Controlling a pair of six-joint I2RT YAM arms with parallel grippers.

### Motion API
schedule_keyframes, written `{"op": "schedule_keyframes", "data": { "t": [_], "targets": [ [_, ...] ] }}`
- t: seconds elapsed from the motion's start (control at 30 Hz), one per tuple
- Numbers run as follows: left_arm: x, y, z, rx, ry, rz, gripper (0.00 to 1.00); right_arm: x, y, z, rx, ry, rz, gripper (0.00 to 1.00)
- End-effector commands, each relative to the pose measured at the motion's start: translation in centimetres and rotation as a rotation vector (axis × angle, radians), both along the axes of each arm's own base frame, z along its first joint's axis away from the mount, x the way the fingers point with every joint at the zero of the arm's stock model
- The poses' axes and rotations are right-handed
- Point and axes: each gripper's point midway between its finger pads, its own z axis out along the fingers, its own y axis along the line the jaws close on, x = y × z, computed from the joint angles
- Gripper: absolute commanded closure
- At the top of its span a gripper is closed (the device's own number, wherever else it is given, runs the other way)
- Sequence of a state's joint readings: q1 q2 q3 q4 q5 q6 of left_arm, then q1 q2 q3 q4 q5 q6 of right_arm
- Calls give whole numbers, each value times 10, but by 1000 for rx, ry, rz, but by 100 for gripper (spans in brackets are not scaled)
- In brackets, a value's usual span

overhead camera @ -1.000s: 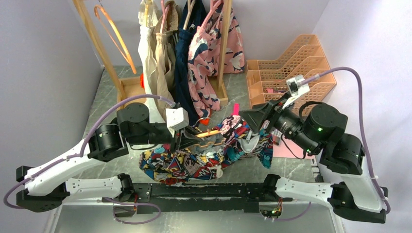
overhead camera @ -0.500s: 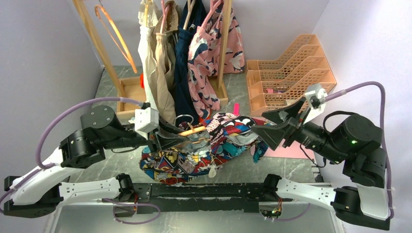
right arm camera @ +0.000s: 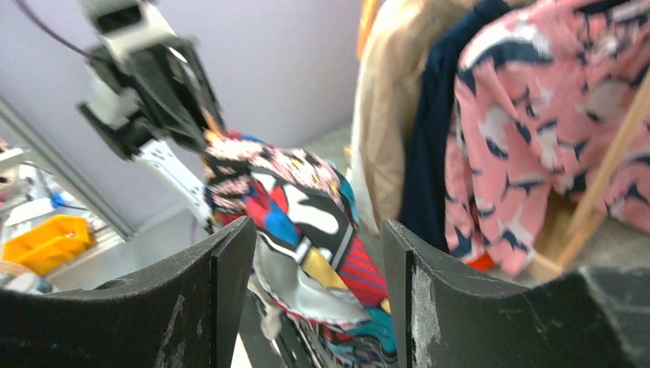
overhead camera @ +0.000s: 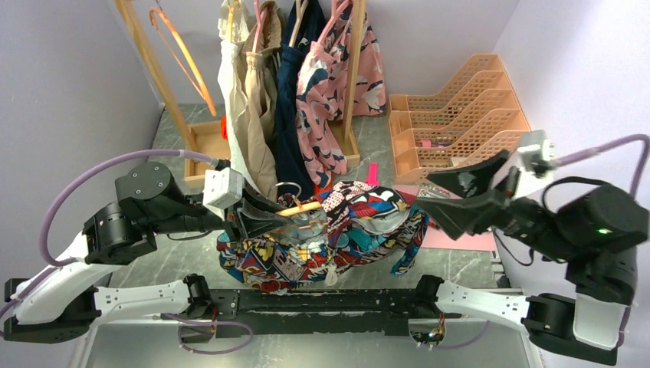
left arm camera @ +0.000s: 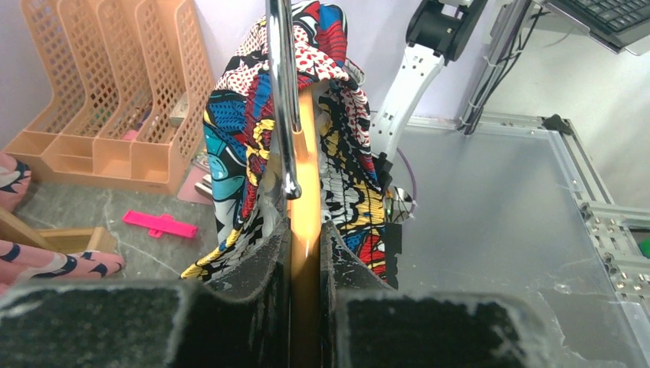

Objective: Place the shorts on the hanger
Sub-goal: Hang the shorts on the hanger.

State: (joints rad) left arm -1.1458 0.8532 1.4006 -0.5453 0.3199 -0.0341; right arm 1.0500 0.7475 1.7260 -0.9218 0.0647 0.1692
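Left hand [overhead camera: 257, 218] is clamped on the hanger [overhead camera: 305, 207], its bar running rightward into the shorts [overhead camera: 368, 222] bunched over it; right hand [overhead camera: 426, 195], wide and empty, sits just right of them

The left arm [overhead camera: 92, 264] and right arm [overhead camera: 594, 307] share white links and bulky black cylindrical joints. Behind the left gripper [left arm camera: 305, 238] sits a small white camera block [overhead camera: 221, 188] trailing a lilac cable [overhead camera: 100, 170] — the right gripper [right arm camera: 316, 230] has the same. Its black fingers [right arm camera: 222, 307] are wedge-shaped, their inner faces scuffed grey. A green light [overhead camera: 603, 229] glows behind them.
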Motion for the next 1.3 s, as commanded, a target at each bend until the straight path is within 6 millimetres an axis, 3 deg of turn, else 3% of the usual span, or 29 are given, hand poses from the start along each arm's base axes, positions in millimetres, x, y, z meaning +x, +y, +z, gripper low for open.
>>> {"op": "schedule_keyframes", "data": {
  "t": [0.0, 0.13, 0.33, 0.63, 0.73, 0.8, 0.9, 0.93, 1.0, 1.1, 1.2, 1.27],
  "targets": [
    [-10, -5, 16, -34, -22, -70, 93, -20, 19, 22, 10, -67, 160, 36],
    [-12, -25, 5, 8, 3, -134, 93, -25, 53, 9, -43, -78, 287, 33],
    [-19, -42, 3, 38, 23, -225, 93, -38, 73, -44, -192, -40, 443, 30],
    [-16, -47, 4, 42, 3, -220, 93, -44, 65, -65, -245, -14, 465, 51],
    [-14, -47, 5, 44, -4, -211, 93, -41, 63, -72, -270, 1, 443, 64],
    [-12, -46, 6, 46, -7, -201, 93, -40, 59, -72, -269, -2, 427, 73],
    [-12, -44, 8, 40, -11, -192, 93, -40, 54, -72, -260, -3, 406, 74],
    [-12, -44, 7, 40, -10, -192, 93, -40, 53, -70, -253, -5, 403, 71],
    [-12, -44, 4, 44, -7, -193, 93, -38, 54, -60, -228, -15, 388, 54],
    [-12, -48, -3, 62, 3, -206, 93, -33, 55, -24, -122, -70, 350, 38],
    [-13, -53, -10, 81, 14, -225, 93, -30, 63, 5, -41, -107, 349, 36],
    [-13, -56, -13, 96, 22, -234, 93, -24, 73, 4, -59, -97, 351, 36]
  ]
}}
